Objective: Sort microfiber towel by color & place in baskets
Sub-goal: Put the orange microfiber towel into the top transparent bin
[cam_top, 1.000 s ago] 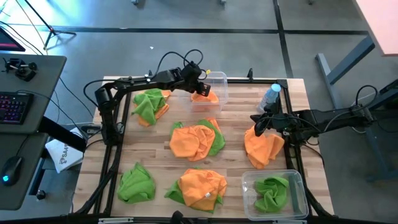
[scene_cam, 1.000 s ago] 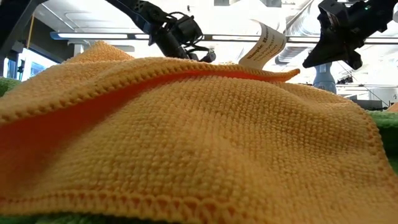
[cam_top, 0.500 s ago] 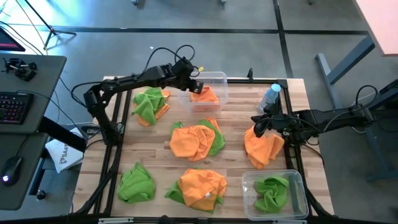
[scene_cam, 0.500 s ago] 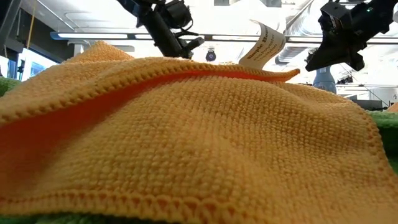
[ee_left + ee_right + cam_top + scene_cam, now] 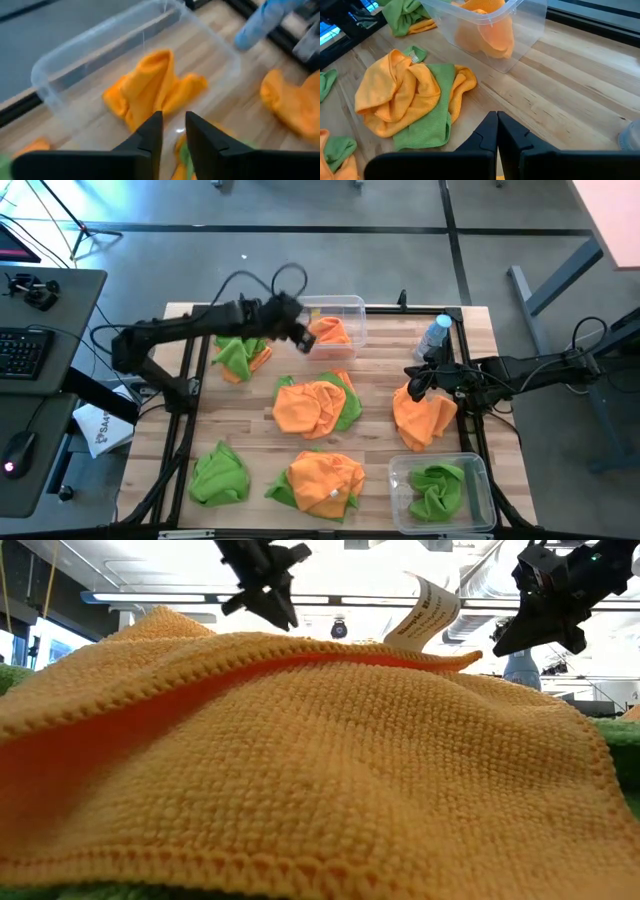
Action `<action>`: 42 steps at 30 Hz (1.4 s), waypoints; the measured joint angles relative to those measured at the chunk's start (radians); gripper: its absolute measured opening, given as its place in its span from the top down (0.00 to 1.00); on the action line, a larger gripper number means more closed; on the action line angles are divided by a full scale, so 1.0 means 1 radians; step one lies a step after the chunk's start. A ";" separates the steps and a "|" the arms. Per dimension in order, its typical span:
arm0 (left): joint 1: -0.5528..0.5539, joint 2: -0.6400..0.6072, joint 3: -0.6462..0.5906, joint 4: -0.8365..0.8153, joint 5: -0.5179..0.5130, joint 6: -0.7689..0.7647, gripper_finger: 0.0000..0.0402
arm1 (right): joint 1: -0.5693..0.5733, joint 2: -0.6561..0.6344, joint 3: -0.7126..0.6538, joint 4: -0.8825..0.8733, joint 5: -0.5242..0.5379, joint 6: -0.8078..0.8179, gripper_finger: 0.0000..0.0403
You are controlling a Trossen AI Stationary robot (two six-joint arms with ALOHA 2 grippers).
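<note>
The tabletop (image 5: 380,380) carries cloths scattered across it and two clear baskets: the far basket (image 5: 345,308) holds an orange towel (image 5: 328,332), the near basket (image 5: 405,480) at the right front corner holds a green towel (image 5: 437,488); sorting is thus begun but most of it is left.

The largest heap is the middle pile (image 5: 315,405), orange over green, sprawling with its long axis across the tabletop; a second mixed pile (image 5: 322,482) lies at the front edge, a green cloth (image 5: 220,475) front left, a green-and-orange pair (image 5: 240,348) far left, and an orange cloth (image 5: 422,417) on the right.

The relation that matters: the left gripper (image 5: 297,340) hangs just beside the far basket's left end, between it and the far-left pair; that pair lies toward the left edge from it, the middle pile toward the front; of the two arms the left is clearly nearer the far-left pair. Its fingers stand a narrow gap apart with nothing between them, as the left wrist view shows (image 5: 172,131).

The right gripper (image 5: 415,380) hovers over the orange cloth on the right, fingers pressed together and empty (image 5: 496,131); that cloth lies directly beneath it, crumpled, with no clear long axis.

A capped bottle (image 5: 435,335) stands at the far right.
</note>
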 joint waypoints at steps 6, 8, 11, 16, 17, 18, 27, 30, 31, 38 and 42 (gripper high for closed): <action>-0.180 -0.137 -0.168 0.092 -0.115 -0.050 0.98 | 0.000 0.001 0.000 0.033 -0.047 -0.026 1.00; -0.234 -0.188 -0.225 0.125 -0.126 -0.044 0.99 | 0.000 0.001 0.000 0.068 -0.095 -0.065 1.00; -0.308 -0.266 -0.306 0.146 -0.126 -0.021 1.00 | 0.001 0.008 0.000 0.183 -0.182 -0.157 1.00; -0.427 -0.389 -0.443 0.186 -0.126 0.083 1.00 | 0.000 0.068 0.005 0.355 -0.196 -0.259 1.00; -0.447 -0.412 -0.468 0.194 -0.126 0.091 1.00 | 0.000 0.093 0.014 0.358 -0.196 -0.262 1.00; -0.464 -0.437 -0.492 0.205 -0.126 0.095 1.00 | 0.000 0.124 0.028 0.356 -0.200 -0.267 1.00; -0.541 -0.663 -0.672 0.234 -0.179 0.090 1.00 | 0.002 0.465 0.298 0.283 -0.236 -0.390 1.00; -0.558 -0.726 -0.708 0.234 -0.178 0.092 1.00 | 0.002 0.579 0.417 0.183 -0.239 -0.389 1.00; -0.564 -0.748 -0.719 0.234 -0.174 0.098 1.00 | 0.002 0.614 0.458 0.151 -0.247 -0.385 1.00; -0.591 -0.868 -0.768 0.219 -0.172 0.162 1.00 | 0.002 0.865 0.713 -0.001 -0.263 -0.421 1.00; -0.591 -0.920 -0.784 0.217 -0.162 0.226 1.00 | 0.001 1.002 0.850 -0.059 -0.267 -0.436 0.95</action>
